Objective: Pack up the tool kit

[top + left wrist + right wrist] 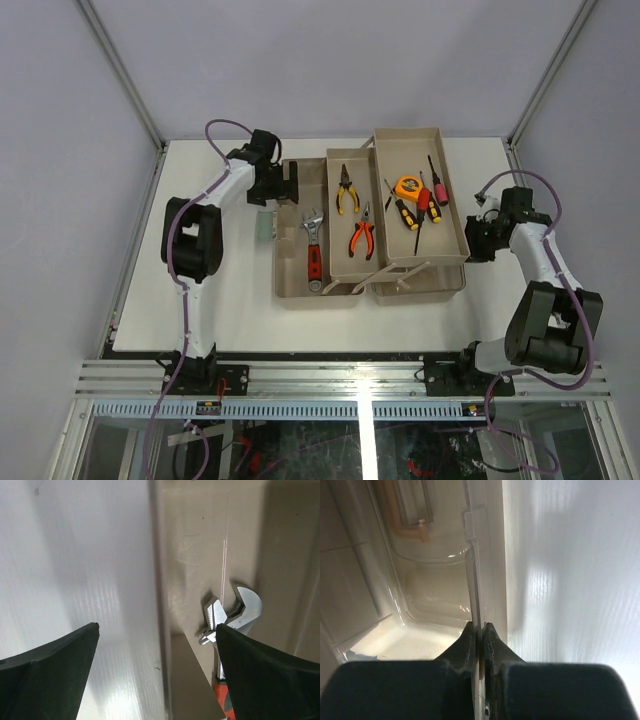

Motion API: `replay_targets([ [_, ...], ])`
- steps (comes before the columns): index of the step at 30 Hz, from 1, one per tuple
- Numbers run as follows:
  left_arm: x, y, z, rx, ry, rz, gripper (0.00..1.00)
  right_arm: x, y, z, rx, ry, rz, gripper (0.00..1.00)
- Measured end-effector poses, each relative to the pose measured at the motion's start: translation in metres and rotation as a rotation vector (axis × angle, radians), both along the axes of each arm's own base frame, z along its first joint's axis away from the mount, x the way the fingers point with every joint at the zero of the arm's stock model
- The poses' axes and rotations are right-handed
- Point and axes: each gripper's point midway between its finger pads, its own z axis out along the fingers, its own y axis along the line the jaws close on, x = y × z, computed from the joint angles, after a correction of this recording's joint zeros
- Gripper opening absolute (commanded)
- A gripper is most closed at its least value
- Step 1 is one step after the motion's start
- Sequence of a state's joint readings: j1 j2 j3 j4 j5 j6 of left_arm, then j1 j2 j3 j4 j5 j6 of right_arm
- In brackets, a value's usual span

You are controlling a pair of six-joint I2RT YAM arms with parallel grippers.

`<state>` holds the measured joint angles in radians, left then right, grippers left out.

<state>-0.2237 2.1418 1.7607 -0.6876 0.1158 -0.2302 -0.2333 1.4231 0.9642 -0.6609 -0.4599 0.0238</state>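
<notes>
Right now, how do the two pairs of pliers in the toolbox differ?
Handles: the yellow-handled pliers have yellow grips, the orange-handled pliers orange ones. Place: the yellow-handled pliers lie at the far end of the middle tray, the orange-handled pliers nearer the arms. Nose: the yellow pair's looks longer and slimmer than the orange pair's. Both lie flat in that tray, noses pointing away from the arms.

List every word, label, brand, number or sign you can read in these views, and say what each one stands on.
No text can be read in any view.
The orange tape measure has a dark round face label, too small to read.
The wrench shows a bare metal head with no legible stamp.
The translucent lid shows no print.
The toolbox shows no print.
</notes>
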Motion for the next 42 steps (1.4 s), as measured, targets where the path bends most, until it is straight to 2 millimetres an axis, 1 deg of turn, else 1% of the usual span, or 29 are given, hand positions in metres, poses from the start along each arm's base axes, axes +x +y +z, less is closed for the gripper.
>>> replay_targets([
  [4,0.004,0.002,0.008,-0.017,-0.009,0.016,1.0,-0.005,-0.006,0.019,-0.055,0.004,-0.031,0.0],
  [8,0.012,0.002,0.028,-0.04,-0.044,0.031,1.0,-0.006,-0.013,0.045,-0.11,-0.015,-0.059,0.0],
  [11,0.018,0.004,0.053,-0.066,-0.094,0.045,1.0,-0.003,-0.017,0.067,-0.151,-0.048,-0.073,0.0],
  [16,0.018,0.012,0.099,-0.125,-0.171,0.075,1.0,0.0,-0.021,0.097,-0.223,-0.077,-0.074,0.0],
  [19,0.017,0.019,0.119,-0.154,-0.202,0.096,1.0,0.001,-0.02,0.115,-0.276,-0.091,-0.068,0.0],
  [21,0.018,0.025,0.126,-0.167,-0.213,0.113,1.0,0.002,-0.015,0.125,-0.313,-0.103,-0.057,0.0],
  [23,0.017,0.031,0.127,-0.175,-0.211,0.128,1.0,0.002,-0.01,0.134,-0.35,-0.112,-0.043,0.0],
  [25,0.016,0.036,0.123,-0.182,-0.198,0.146,1.0,0.002,-0.005,0.139,-0.392,-0.113,-0.033,0.0],
  [28,0.014,0.043,0.117,-0.186,-0.178,0.166,1.0,0.002,-0.002,0.14,-0.45,-0.106,-0.029,0.0],
  [31,0.014,0.047,0.114,-0.193,-0.169,0.181,1.0,0.0,0.002,0.142,-0.511,-0.095,-0.023,0.0],
  [36,0.014,0.047,0.115,-0.211,-0.162,0.188,1.0,-0.001,0.008,0.149,-0.599,-0.091,-0.023,0.0],
  [42,0.01,0.046,0.109,-0.217,-0.142,0.189,1.0,-0.002,0.013,0.162,-0.644,-0.114,-0.035,0.0],
])
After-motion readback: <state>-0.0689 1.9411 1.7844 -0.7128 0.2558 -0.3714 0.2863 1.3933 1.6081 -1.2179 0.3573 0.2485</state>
